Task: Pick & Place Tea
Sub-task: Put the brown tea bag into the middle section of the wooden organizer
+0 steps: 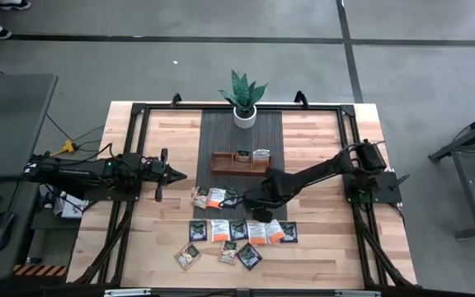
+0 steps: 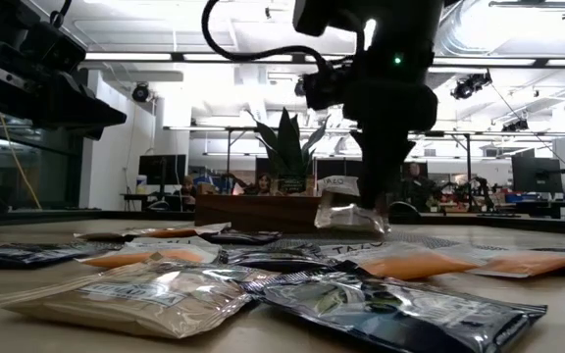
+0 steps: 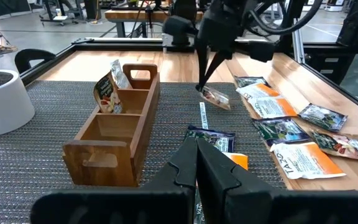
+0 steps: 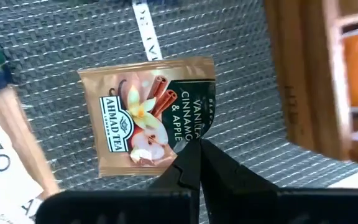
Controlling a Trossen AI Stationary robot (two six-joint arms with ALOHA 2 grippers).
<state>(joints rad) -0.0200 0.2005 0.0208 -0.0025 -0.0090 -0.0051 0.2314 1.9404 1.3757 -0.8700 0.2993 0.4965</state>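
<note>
Behind the table stretches a bright workshop with ceiling lights, desks and monitors. On the wooden table lies a dark ribbed mat, and on it stand a white-potted plant and a wooden tray with three compartments; two tea packets already stand upright in the tray.

The right gripper is clamped shut on one corner of a brown tea packet printed with vanilla, cinnamon and apple. From the low view the packet hangs from the fingers just above the mat — near the tray, on its front side, not inside any compartment.

More tea packets lie spread over the front of the table — dark ones, orange-and-white ones and pale ones, a few overlapping beside the mat.

The left gripper waits over the table's left side, pointing toward the tray, its fingers pressed together with nothing between them.
</note>
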